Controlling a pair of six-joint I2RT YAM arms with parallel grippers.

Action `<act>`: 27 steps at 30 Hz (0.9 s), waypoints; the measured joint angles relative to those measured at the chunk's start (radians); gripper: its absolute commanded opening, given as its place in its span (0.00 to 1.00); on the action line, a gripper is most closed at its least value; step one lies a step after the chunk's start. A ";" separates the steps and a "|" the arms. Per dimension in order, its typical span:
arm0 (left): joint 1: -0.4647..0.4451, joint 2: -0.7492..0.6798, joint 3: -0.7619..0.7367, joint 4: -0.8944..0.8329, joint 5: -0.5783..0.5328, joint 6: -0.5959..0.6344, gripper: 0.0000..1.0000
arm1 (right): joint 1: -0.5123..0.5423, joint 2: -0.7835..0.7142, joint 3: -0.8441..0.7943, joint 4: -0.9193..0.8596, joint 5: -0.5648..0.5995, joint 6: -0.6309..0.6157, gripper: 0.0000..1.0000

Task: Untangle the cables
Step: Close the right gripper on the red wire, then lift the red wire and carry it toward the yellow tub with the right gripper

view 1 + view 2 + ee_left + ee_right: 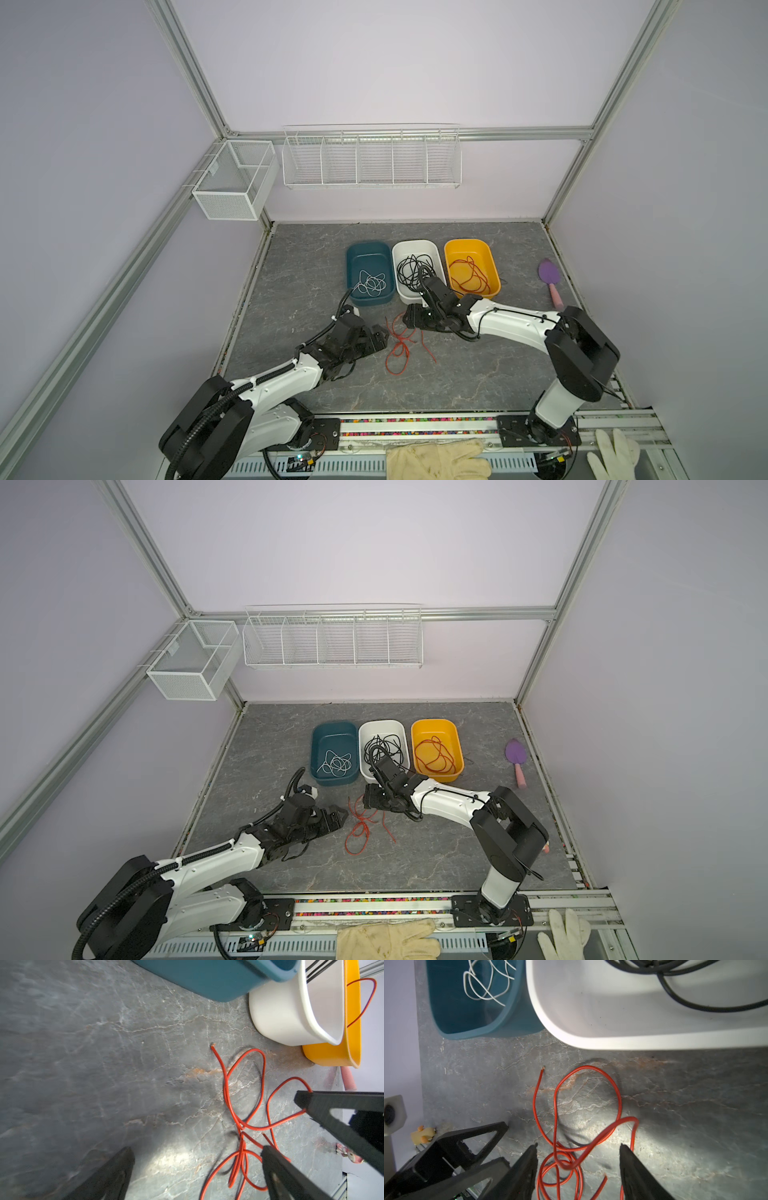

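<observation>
A grey marble-patterned tabletop (299,282) seen from above, with two robot arms reaching in from the near edge.

In the front row, on the left, the left gripper (376,337) hangs low over the table with its jaws spread wide and nothing held between them. Just to its right, a loose red-orange cable (400,347) lies tangled on the bare table in crossing loops, with free ends sticking out. In the left wrist view part of this tangle lies on the table between the open fingers. To the right of the tangle, the right gripper (409,321) points down at the tangle's far end. The right wrist view shows its jaws parted, one on each side of the loops and not pinching them.

In the back row, on the left, a teal bin (348,270) holds a curled white cable (372,284). Touching it, a white bin (413,242) holds black cables (409,268). Next, a yellow bin (495,274) holds a coiled red-orange cable (469,278). Farthest right, apart from the bins, lies a purple spatula (548,273) with a pink handle.
</observation>
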 measured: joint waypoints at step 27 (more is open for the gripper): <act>-0.029 0.160 0.086 0.083 0.046 0.005 0.90 | 0.019 -0.180 -0.003 -0.044 0.099 -0.097 0.07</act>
